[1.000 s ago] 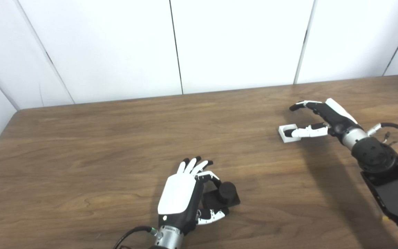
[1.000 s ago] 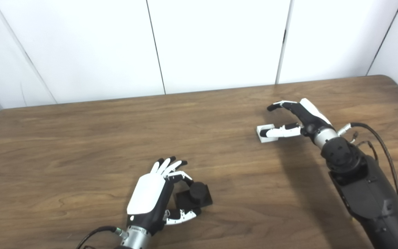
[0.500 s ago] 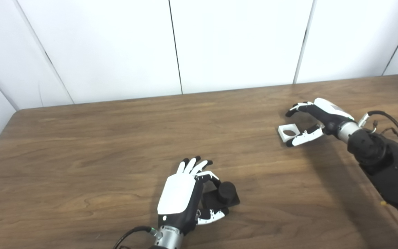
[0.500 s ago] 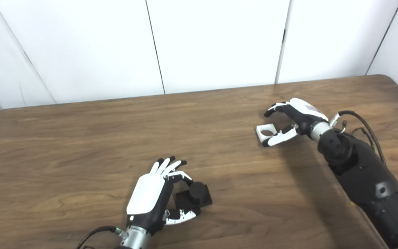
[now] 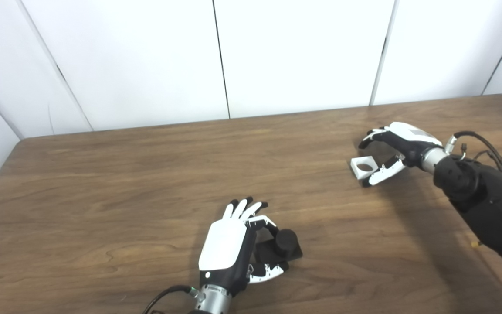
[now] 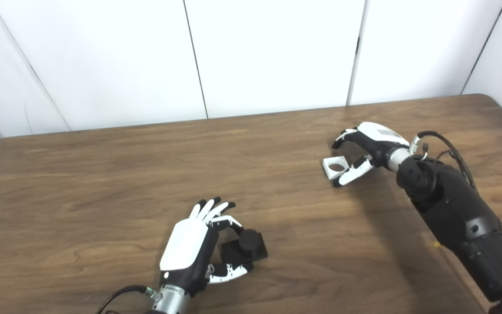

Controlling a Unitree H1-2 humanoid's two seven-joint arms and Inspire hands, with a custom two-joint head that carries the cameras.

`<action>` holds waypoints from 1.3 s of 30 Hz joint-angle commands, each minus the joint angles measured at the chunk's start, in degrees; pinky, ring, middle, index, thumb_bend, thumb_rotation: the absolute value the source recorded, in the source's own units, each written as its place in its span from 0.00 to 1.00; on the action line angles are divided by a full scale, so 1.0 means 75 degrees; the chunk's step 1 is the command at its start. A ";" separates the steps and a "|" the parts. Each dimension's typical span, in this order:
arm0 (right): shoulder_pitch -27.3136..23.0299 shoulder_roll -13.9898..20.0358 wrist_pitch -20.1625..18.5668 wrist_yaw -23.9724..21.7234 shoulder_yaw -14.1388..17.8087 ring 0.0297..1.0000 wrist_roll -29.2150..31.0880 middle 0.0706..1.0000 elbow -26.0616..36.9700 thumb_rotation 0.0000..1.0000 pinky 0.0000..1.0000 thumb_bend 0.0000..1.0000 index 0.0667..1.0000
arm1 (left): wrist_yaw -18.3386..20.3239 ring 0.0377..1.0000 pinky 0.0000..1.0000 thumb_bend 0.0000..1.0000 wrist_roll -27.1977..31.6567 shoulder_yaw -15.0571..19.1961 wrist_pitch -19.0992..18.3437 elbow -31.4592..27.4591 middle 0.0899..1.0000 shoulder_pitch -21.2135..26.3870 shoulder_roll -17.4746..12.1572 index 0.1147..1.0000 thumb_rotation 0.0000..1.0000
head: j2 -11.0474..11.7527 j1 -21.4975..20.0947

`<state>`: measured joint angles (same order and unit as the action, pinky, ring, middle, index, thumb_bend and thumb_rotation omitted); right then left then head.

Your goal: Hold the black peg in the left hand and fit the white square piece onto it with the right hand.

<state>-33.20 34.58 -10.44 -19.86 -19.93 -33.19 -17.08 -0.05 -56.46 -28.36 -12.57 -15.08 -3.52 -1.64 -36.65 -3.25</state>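
The table [image 5: 103, 174] filled most of my view, dark wood running from the near edge to the white wall panels [image 5: 303, 52] at the far side. My right hand [image 5: 401, 144] sat at the far right, fingers and thumb spread around the white square piece [image 5: 362, 166], which lay flat on the wood with its round hole facing up. The thumb lay just beside its near-right edge and the fingers arched over its far side; nothing was pinched, and I could not tell whether the thumb touched it. My left hand [image 5: 227, 248] rested near the front centre, fingers apart and loosely curled about the black peg [image 5: 282, 245], which stood on its square base on the table, not lifted. I judged the grasp was the step in hand: I needed to close on two opposite side walls of the piece, keeping the hole clear, and squeeze evenly so it would not skid away leftward.
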 commanded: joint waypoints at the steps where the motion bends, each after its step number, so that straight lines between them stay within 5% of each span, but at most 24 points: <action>1: -0.0488 0.0116 0.0246 -0.0023 -0.0027 1.00 -0.0197 0.93 -0.0038 0.29 1.00 0.88 0.74 | 0.0112 0.96 1.00 0.50 -0.0173 -0.0028 -0.0075 0.0228 0.88 -0.0086 -0.0032 0.43 0.08 | -0.0006 0.0001; 9: -0.0694 0.0014 0.0452 0.0029 -0.0191 1.00 -0.0373 0.91 -0.0404 0.29 1.00 0.87 0.72 | 0.0073 0.96 1.00 0.50 -0.0251 -0.0078 -0.0064 0.0248 0.88 -0.0093 -0.0018 0.43 0.08 | -0.0017 0.0056; 18: -0.0733 0.0002 0.0649 -0.0020 -0.0255 0.99 -0.0438 0.89 -0.0595 0.26 0.96 0.82 0.57 | 0.0035 0.96 1.00 0.50 -0.0238 -0.0065 -0.0108 0.0233 0.88 -0.0108 0.0050 0.43 0.08 | -0.0053 0.0059; 20: -0.0727 0.0001 0.0712 0.0016 -0.0238 0.99 -0.0429 0.89 -0.0644 0.18 0.95 0.60 0.49 | 0.0045 0.97 1.00 0.50 -0.0250 -0.0069 -0.0129 0.0226 0.88 -0.0110 0.0069 0.43 0.08 | -0.0060 0.0071; 22: -0.0725 0.0012 0.0781 0.0039 -0.0228 0.98 -0.0434 0.88 -0.0686 0.16 0.95 0.54 0.46 | 0.0031 0.97 1.00 0.50 -0.0260 -0.0074 -0.0122 0.0234 0.89 -0.0106 0.0076 0.43 0.07 | -0.0068 0.0077; 39: -0.0677 0.0079 0.0930 0.0005 -0.0231 0.98 -0.0529 0.88 -0.0619 0.17 0.94 0.52 0.45 | -0.0060 0.97 1.00 0.50 -0.0239 -0.0067 -0.0107 0.0274 0.89 -0.0101 0.0098 0.43 0.07 | -0.0064 0.0077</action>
<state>-36.78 34.27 -3.59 -20.17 -21.71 -35.40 -21.84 -1.46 -56.83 -28.51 -12.58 -14.48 -3.78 -1.03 -37.09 -2.64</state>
